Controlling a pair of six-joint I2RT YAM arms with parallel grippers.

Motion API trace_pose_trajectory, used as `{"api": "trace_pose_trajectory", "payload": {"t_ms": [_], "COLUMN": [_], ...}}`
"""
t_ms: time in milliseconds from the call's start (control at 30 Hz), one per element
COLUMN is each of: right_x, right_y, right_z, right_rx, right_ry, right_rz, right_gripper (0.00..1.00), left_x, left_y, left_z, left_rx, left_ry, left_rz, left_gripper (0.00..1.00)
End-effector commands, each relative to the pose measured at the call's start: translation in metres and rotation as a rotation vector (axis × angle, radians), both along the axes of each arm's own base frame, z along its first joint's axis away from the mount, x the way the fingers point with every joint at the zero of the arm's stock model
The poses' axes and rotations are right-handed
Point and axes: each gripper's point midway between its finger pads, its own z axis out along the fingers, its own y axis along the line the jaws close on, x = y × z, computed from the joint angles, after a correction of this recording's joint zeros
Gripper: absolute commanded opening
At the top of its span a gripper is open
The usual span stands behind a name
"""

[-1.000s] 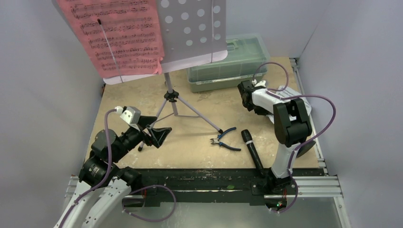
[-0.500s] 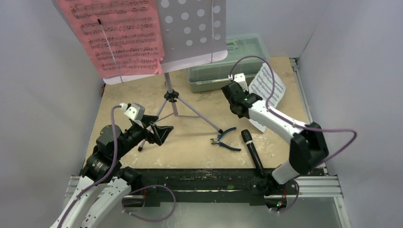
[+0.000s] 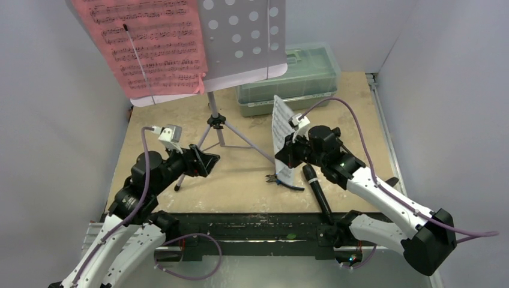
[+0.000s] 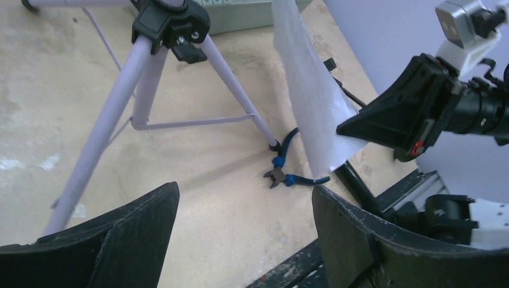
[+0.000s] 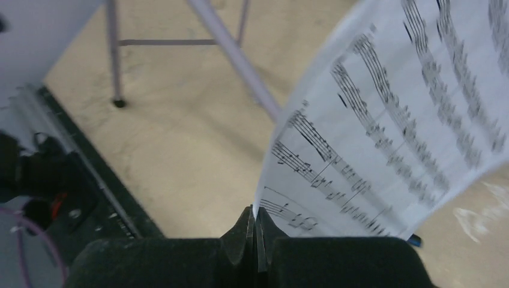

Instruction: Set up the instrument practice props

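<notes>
The lilac perforated music stand [image 3: 240,36] stands at the back on its tripod [image 3: 216,120]. The pink sheet [image 3: 150,42] rests on the stand's left half. My right gripper [image 3: 289,157] is shut on the lower edge of the white sheet [image 3: 280,129] and holds it upright above the table's middle. The right wrist view shows the jaws [image 5: 255,219] pinching the sheet [image 5: 390,132]. The black microphone [image 3: 317,192] lies on the table just right of it. My left gripper [image 3: 204,163] is open and empty beside the tripod's left leg [image 4: 102,132]. The round-based stand is partly in view behind my right arm.
Blue-handled pliers [image 3: 274,178] lie under the held sheet, also seen in the left wrist view [image 4: 282,175]. A translucent green toolbox [image 3: 294,84] sits at the back behind the tripod. The tripod's right leg [image 3: 258,150] ends near the pliers. Grey walls close both sides.
My right arm swung from the back right to the middle, lifting the white sheet off the table and standing it upright. My left gripper crept a little toward the tripod.
</notes>
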Motion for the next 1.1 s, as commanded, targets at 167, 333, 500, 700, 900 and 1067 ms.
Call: {"api": "trace_pose_trajectory", "payload": {"t_ms": [167,333,500,700,900,1067], "right_x": [-0.072,-0.091,-0.109,-0.123,-0.132,-0.137], "right_y": [0.087,0.111,0.136,0.158,0.165,0.168], "right_z": [0.036,0.026,0.011,-0.005,-0.016,-0.015], "right_rx": [0.342,0.365,0.299,0.264,0.249,0.255], "right_ry": [-0.016,-0.004,-0.032,-0.039,-0.029,-0.029], "right_rz": [0.34,0.405,0.475,0.515,0.541,0.556], "right_gripper": [0.0,0.0,0.0,0.0,0.0,0.0], "left_x": [-0.009,-0.007,-0.001,0.004,0.007,0.01], "left_y": [-0.024,-0.036,-0.041,-0.038,-0.04,-0.045], "left_z": [-0.038,-0.051,-0.064,-0.084,-0.088,-0.087], "left_rx": [-0.42,-0.537,-0.447,-0.37,-0.312,-0.282], "left_ry": [0.39,0.474,0.522,0.543,0.494,0.42], "left_rz": [0.098,0.089,0.09,0.12,0.077,0.017], "left_gripper": [0.79,0.8,0.8,0.77,0.78,0.77]}}
